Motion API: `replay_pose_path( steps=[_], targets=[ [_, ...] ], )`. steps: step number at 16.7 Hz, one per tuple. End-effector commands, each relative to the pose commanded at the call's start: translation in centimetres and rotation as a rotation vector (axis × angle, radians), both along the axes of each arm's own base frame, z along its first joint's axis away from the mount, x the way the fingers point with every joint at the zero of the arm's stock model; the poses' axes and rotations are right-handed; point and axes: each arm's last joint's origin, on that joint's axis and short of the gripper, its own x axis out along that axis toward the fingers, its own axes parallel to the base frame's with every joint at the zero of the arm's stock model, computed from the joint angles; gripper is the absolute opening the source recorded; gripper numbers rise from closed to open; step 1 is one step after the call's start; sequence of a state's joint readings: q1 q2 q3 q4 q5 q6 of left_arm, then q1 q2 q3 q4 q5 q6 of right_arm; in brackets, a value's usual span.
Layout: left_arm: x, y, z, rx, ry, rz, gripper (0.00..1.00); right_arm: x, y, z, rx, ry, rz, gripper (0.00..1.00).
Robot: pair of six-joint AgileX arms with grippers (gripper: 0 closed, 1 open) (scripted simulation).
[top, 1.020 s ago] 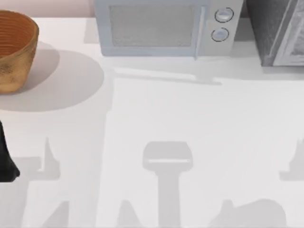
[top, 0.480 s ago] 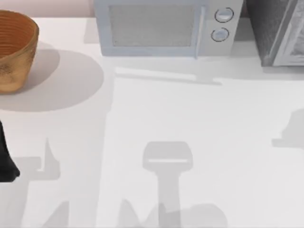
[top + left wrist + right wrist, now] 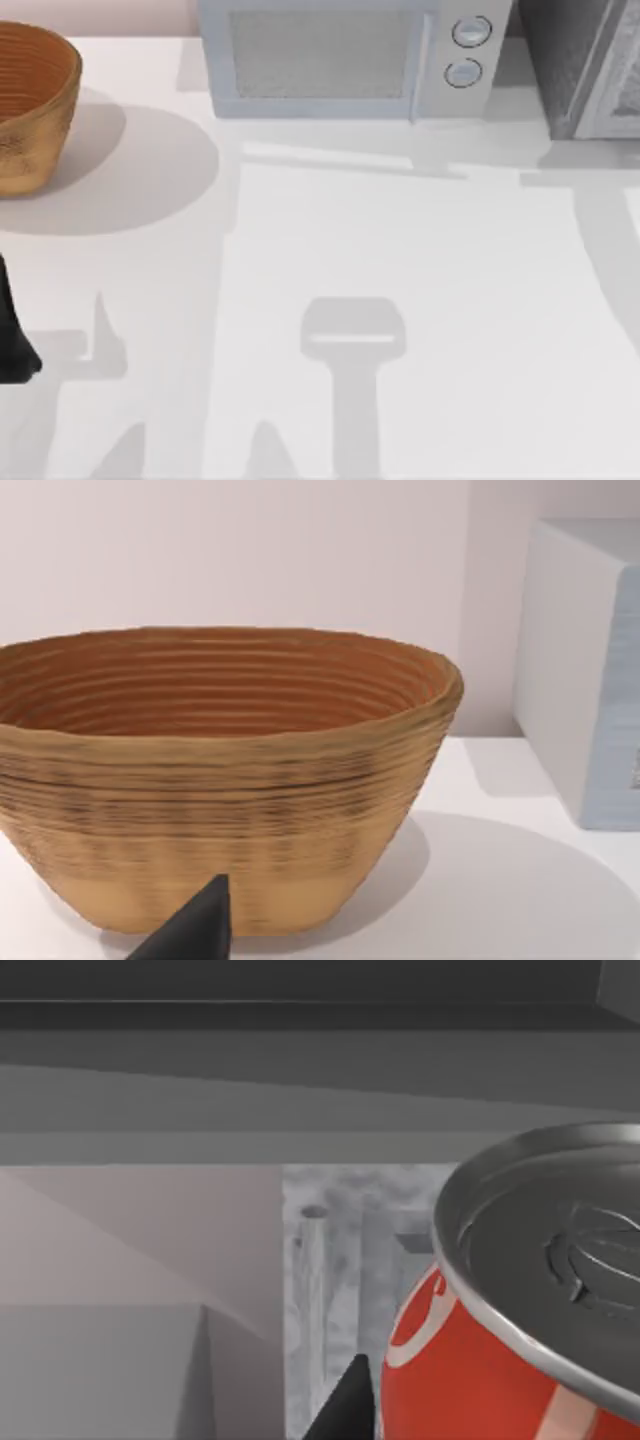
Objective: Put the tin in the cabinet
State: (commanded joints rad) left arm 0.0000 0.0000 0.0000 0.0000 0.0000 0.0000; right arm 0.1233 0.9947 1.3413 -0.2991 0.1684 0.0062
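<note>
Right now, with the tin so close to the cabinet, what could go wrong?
The tin rides close to the right gripper's fingers, and the hold on it is hidden, so it might slip. The cabinet sits at the table's far right corner beside the microwave; a crooked approach might bump the tin against its door frame.

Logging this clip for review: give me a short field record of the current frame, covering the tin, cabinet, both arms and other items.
tin: red label, silver top, close before the right wrist camera
cabinet: dark grey speckled, back right corner of table
right pincer: one dark fingertip beside the tin; grip not confirmable
left arm: parked at table's left edge, facing the basket
basket: woven, back left
microwave: light grey, two knobs, back centre
</note>
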Motion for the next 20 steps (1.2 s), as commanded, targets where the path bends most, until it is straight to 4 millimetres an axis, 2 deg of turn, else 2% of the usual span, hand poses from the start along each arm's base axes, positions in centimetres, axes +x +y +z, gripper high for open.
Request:
replay_pose_path(
  steps=[3, 7, 15, 20],
  targets=[
    [0.0, 0.0, 0.0, 0.0, 0.0, 0.0, 1.0, 3.2, 1.2, 3.2, 0.004, 0.01, 0.02, 0.0],
    [0.0, 0.0, 0.0, 0.0, 0.0, 0.0, 1.0, 6.3, 2.4, 4.4, 0.004, 0.044, 0.037, 0.0],
    [0.0, 0.0, 0.0, 0.0, 0.0, 0.0, 1.0, 6.9, 2.5, 4.4, 0.005, 0.051, 0.036, 0.0],
    [0.0, 0.0, 0.0, 0.0, 0.0, 0.0, 1.0, 9.5, 2.5, 6.6, 0.005, 0.025, 0.026, 0.0]
  ],
)
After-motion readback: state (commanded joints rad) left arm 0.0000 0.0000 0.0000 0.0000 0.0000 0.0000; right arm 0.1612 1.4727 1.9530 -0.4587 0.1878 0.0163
